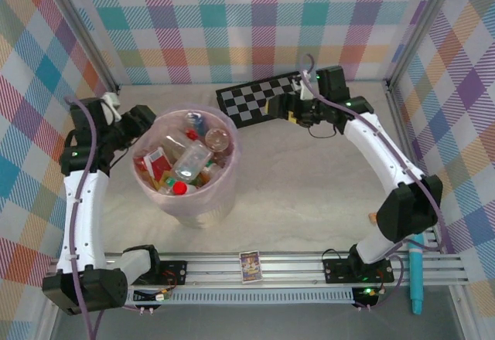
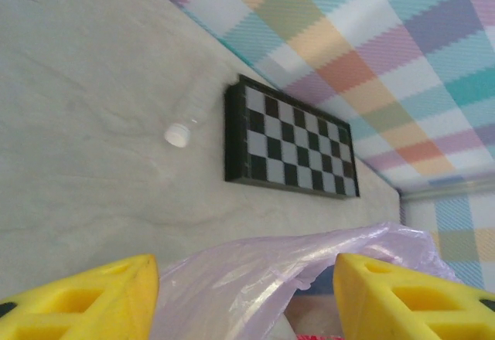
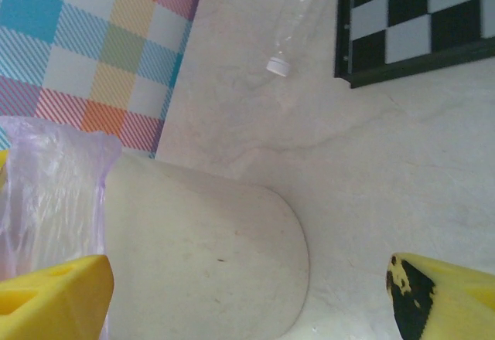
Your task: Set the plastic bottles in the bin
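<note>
Plastic bottles fill the bin at the worktop's 9 o'clock; one clear bottle lies off the checkerboard's 9 o'clock end. Likely light, slippery, crushable: take it mid-body. Left tool and right tool both have fingers spread, empty.

The left arm rises from its base and bends inward at the top. The left gripper has its yellow fingers spread, empty. The right arm arcs far forward and leftward. The right gripper gapes wide, empty.
</note>
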Motion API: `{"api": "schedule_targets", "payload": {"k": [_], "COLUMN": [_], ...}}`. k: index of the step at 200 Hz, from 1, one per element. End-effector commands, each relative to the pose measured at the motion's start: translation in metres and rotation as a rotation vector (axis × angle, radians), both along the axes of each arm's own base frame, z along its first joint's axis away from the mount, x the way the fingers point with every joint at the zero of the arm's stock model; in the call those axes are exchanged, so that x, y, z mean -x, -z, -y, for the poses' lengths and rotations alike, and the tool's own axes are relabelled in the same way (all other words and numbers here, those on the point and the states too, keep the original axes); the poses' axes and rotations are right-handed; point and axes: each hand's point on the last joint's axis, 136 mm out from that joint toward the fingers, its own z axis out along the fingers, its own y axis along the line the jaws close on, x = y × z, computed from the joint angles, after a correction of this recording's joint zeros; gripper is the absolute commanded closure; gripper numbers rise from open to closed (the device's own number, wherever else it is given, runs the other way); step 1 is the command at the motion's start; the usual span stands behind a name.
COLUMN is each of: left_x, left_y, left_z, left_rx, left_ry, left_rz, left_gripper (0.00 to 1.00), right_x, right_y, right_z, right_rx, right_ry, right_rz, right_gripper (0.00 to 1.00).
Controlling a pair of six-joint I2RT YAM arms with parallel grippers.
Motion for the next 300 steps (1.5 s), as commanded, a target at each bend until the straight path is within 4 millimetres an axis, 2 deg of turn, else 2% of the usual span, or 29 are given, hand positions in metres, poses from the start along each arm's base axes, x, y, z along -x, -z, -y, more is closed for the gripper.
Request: {"api": "schedule_targets", "payload": {"k": [1, 43, 64, 76, 79, 99, 132, 158, 170, 182, 194, 225, 257, 269, 300], "left_x": [-0.007, -0.042, -0.063, -0.074, -0.077, -0.093, -0.112, -0.126, -0.141, -0.156, -0.172, -0.214, -0.249, -0.257, -0.271], "left_y": [0.027, 0.026, 0.026, 0.019, 0.012, -0.012, -0.059, -0.092, -0.092, -0.079, -0.055, 0.022, 0.094, 0.119, 0.177], "left_z": [0.036, 0.119, 0.145, 0.152, 0.153, 0.147, 0.115, 0.078, 0.052, 0.028, 0.010, 0.001, 0.010, 0.024, 0.044], "left_rx": [0.020, -0.032, -0.029, -0.028, -0.030, -0.046, 0.024, 0.063, 0.067, 0.035, -0.021, -0.101, -0.124, -0.116, -0.123], "left_ry": [0.034, 0.186, 0.233, 0.257, 0.260, 0.265, 0.232, 0.182, 0.136, 0.082, 0.035, 0.044, 0.084, 0.118, 0.138], "left_rz": [-0.092, -0.067, -0.052, -0.032, -0.017, 0.033, 0.150, 0.225, 0.219, 0.186, 0.128, -0.009, -0.077, -0.103, -0.187], "left_gripper": [0.41, 0.41, 0.40, 0.38, 0.36, 0.23, 0.02, 0.00, 0.00, 0.01, 0.02, 0.02, 0.02, 0.00, 0.00], "right_x": [0.013, 0.027, 0.041, 0.049, 0.051, 0.059, 0.063, 0.061, 0.061, 0.062, 0.063, 0.068, 0.077, 0.082, 0.091], "right_y": [-0.007, 0.013, 0.022, 0.028, 0.028, 0.030, 0.025, 0.020, 0.020, 0.022, 0.023, 0.029, 0.040, 0.045, 0.053], "right_z": [0.034, 0.106, 0.127, 0.135, 0.135, 0.142, 0.144, 0.146, 0.148, 0.150, 0.152, 0.158, 0.160, 0.160, 0.158], "right_rx": [-0.002, -0.005, 0.003, 0.017, 0.017, 0.025, 0.034, 0.045, 0.054, 0.068, 0.085, 0.121, 0.145, 0.152, 0.151], "right_ry": [0.063, 0.218, 0.255, 0.270, 0.271, 0.280, 0.277, 0.289, 0.297, 0.304, 0.314, 0.336, 0.349, 0.344, 0.335], "right_rz": [-0.007, -0.089, -0.110, -0.121, -0.122, -0.126, -0.132, -0.133, -0.139, -0.154, -0.168, -0.202, -0.255, -0.280, -0.316], "right_gripper": [0.09, 0.08, 0.08, 0.08, 0.08, 0.08, 0.08, 0.07, 0.07, 0.07, 0.07, 0.07, 0.07, 0.07, 0.07]}}
